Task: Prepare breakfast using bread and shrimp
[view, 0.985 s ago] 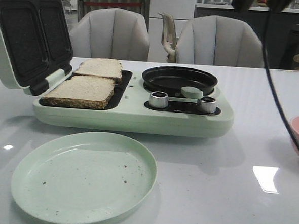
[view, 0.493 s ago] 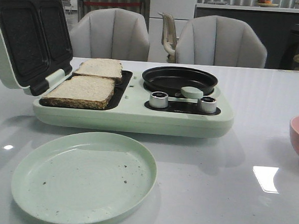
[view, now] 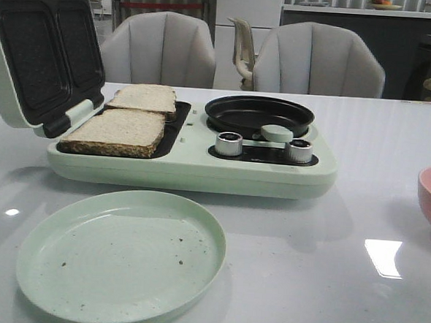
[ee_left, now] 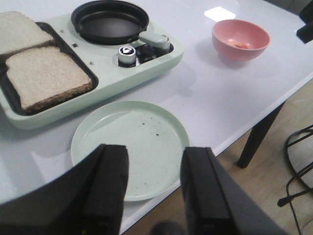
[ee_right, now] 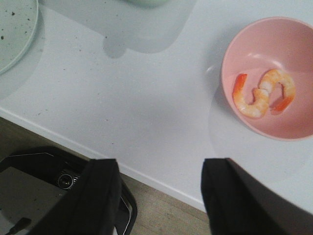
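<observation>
Change: dark cable that crossed the front view a second ago is gone, nothing else moved | near: green plate [view: 122, 255] on tabletop [view: 303, 284] | left gripper [ee_left: 154, 183] and right gripper [ee_right: 159, 196] both spread apart, holding nothing | bread [view: 118, 131] — two slices on the open sandwich maker [view: 193, 164], beside its black pan [view: 258, 114] | shrimp [ee_right: 261, 93] — in pink bowl [ee_right: 271, 49], at right | no readable writing

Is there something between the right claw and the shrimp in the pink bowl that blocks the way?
Nothing visible does. The right claw is open and hangs off the table's edge. Between it and the pink bowl lies only bare white table. The shrimp lie uncovered in the bowl.
</observation>
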Controlling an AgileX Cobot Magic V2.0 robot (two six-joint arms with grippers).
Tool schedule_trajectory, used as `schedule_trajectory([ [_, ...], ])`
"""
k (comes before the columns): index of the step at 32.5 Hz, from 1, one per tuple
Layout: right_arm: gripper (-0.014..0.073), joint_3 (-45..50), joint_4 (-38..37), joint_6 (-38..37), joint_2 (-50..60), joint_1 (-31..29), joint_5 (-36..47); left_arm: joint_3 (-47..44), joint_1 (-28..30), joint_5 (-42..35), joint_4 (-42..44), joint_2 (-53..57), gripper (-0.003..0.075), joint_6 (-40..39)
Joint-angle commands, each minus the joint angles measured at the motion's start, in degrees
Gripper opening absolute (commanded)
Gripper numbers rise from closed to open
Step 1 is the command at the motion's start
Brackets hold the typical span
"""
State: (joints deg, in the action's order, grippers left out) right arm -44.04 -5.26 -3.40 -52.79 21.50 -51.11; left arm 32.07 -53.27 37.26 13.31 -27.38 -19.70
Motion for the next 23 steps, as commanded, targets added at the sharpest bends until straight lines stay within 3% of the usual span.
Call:
schedule_trajectory([
  [1, 0.0483, -1.4, -1.1, -0.1, 0.8, -0.3, 2.4, 5.6, 0.2, 2.7, 2.9, -3.4, 0.0329, -0.2],
  [6, 0.0483, -1.4, -1.1, -0.1, 0.8, -0.3, 2.3, 14.8, 0.2, 18.8, 9.1, -13.6, 0.0329, -0.2],
  [10, 0.0483, -1.4, -1.1, -0.1, 0.8, -0.3, 2.3, 20.5, 1.9, 21.8, 12.5, -23.4, 0.0321, -0.2],
  [12, 0.0483, -1.4, -1.1, -0.1, 0.8, -0.3, 2.3, 22.9, 4.3, 21.8, 13.4, -28.6, 0.0264, -0.1],
  [17, 0.0483, -1.4, -1.1, -0.1, 0.8, -0.3, 2.3, 28.8, 14.8, 21.8, 11.7, -39.4, 0.0096, 4.5],
  [23, 0.0483, -1.4, -1.1, -0.1, 0.8, -0.3, 2.3, 33.9, 32.8, 19.5, 0.5, -45.2, 0.0104, 16.9],
])
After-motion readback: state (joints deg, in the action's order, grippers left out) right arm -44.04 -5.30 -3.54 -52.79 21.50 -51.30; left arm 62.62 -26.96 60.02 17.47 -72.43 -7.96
